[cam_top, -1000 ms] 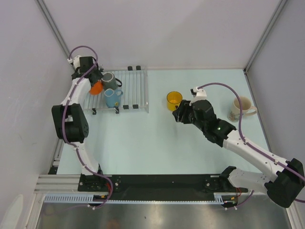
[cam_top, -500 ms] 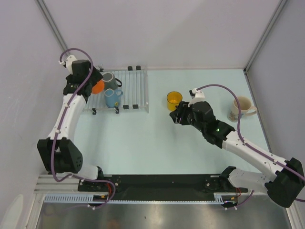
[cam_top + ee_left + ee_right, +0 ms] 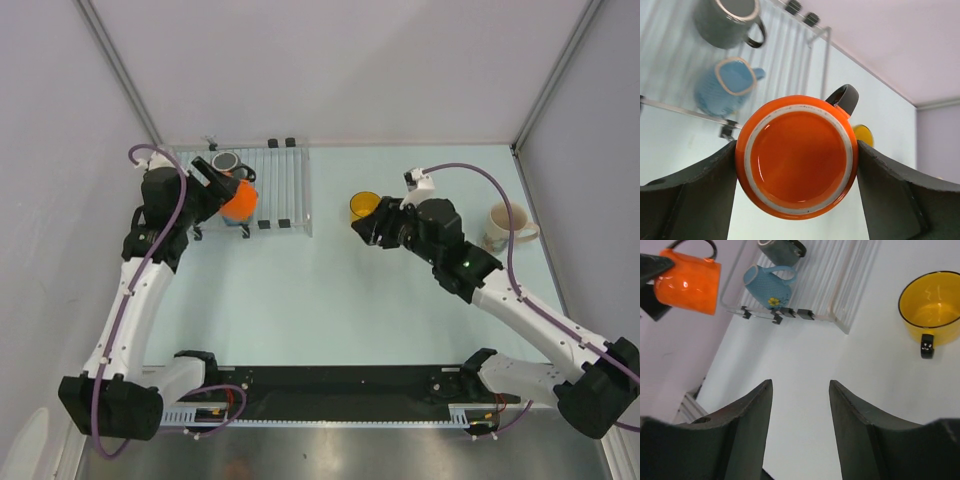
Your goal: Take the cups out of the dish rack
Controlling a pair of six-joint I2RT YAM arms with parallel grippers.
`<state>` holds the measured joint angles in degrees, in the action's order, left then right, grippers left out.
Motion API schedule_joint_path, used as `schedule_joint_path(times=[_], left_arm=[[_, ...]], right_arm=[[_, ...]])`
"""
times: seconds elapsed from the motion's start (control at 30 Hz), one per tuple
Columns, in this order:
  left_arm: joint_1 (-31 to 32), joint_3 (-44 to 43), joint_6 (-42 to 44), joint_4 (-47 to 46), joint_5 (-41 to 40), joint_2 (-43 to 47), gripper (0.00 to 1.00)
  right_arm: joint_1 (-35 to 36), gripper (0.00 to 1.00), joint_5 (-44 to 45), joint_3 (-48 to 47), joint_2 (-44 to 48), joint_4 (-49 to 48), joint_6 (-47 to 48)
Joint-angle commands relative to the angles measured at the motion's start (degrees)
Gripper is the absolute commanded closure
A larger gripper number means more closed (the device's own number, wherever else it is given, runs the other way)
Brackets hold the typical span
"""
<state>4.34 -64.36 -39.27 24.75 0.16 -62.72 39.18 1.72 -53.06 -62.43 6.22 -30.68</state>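
Pale blue-green table (image 3: 300, 300), white walls on three sides; arm bases at the bottom edge of the top view.

Dish rack (image 3: 285, 190): clear, thin parallel bars, black clips along its near edge. It sits upper left of centre in the top view.

Left gripper (image 3: 222, 188): at the upper left of the top view, over the left end of the rack. The jaws are clamped on the orange mug (image 3: 797, 156), one finger on each side of its body. In the left wrist view the mug's base faces the camera and its dark handle points to the upper right. In the right wrist view the mug hangs tilted at the upper left, clear of the rack bars.

Remaining in the rack:
- dark grey mug (image 3: 727, 17), far left part, top left of the left wrist view;
- light blue mug (image 3: 722, 87), nearer the clipped front edge, in front of the grey one. In the top view the orange mug covers most of it.

Out of the rack, on the table:
- yellow mug (image 3: 364, 206), upright, just right of the rack, dark handle;
- cream mug (image 3: 507, 225), right side of the frame near the wall, well apart from the rack.

Right gripper (image 3: 800, 385): fingers spread, only bare table between them. It sits near the yellow mug in the top view. In the right wrist view that mug lies off to the upper right, outside the fingers.
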Motion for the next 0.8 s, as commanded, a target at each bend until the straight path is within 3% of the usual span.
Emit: schedule_joint_path(times=[0.0, 0.2, 0.33, 0.43, 0.6, 0.67, 0.77], left_arm=[[0.2, 3.9, -5.6, -11.8, 13.5, 4.9, 1.00], [0.2, 11.6, -12.7, -24.5, 25.0, 7.6, 1.00], [0.4, 14.6, -14.7, -30.2, 28.4, 7.5, 1.00], [0.7, 17.3, -18.2, -36.9, 31.4, 7.2, 1.00], [1.7, 23.9, -28.1, -58.9, 37.5, 5.9, 1.00], [2.3, 26.2, -29.5, -62.6, 37.8, 5.9, 0.99], [3.8, 27.2, -29.6, -66.0, 38.1, 5.7, 1.00]], right_arm=[[-4.5, 0.46, -16.3, 0.5, 2.1, -11.7, -6.5], [-6.6, 0.45, -25.6, 3.8, 2.8, -22.6, -13.0], [-6.5, 0.44, -30.2, 4.7, 1.0, -28.0, -17.0], [-6.7, 0.44, -34.6, 6.4, -0.5, -35.3, -22.0], [-6.9, 0.44, -41.5, 11.0, -7.7, -58.6, -36.2], [-7.0, 0.44, -41.8, 13.4, -9.4, -67.0, -41.6], [-6.4, 0.44, -41.3, 13.5, -10.9, -67.2, -41.2]])
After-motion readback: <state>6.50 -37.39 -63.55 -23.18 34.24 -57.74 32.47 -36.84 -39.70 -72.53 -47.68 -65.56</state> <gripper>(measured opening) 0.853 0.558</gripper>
